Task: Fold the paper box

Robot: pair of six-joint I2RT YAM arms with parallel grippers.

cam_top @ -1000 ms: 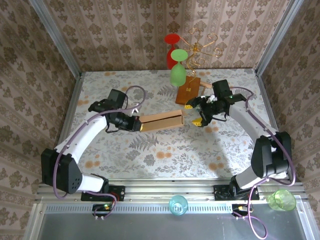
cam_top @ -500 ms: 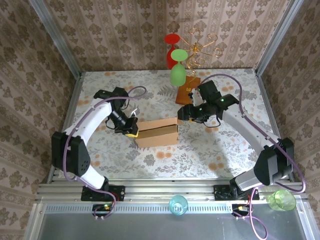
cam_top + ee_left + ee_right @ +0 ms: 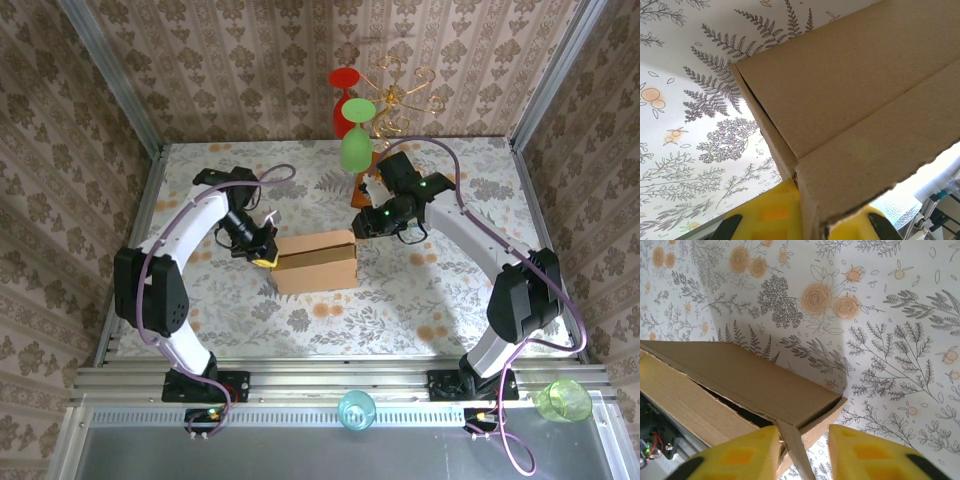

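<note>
Arms bend inward from the near edge and meet at the box (image 3: 315, 262) mid-table. Left gripper (image 3: 262, 257) pinches the box's left end panel tight. Right gripper (image 3: 358, 224) straddles a flap at the right corner, its fingers (image 3: 735, 455) narrowly apart. Box plain brown, creased, top seam gaping. Floral table (image 3: 400, 300); patterned walls (image 3: 250, 60) behind.

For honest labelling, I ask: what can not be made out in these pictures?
- Left wrist view: light-brown corrugated cardboard box runs off the top and right edges.
- Right wrist view: box inside, hidden by its panels; whether the right claw grips the flap, cut off by the bottom edge.
</note>
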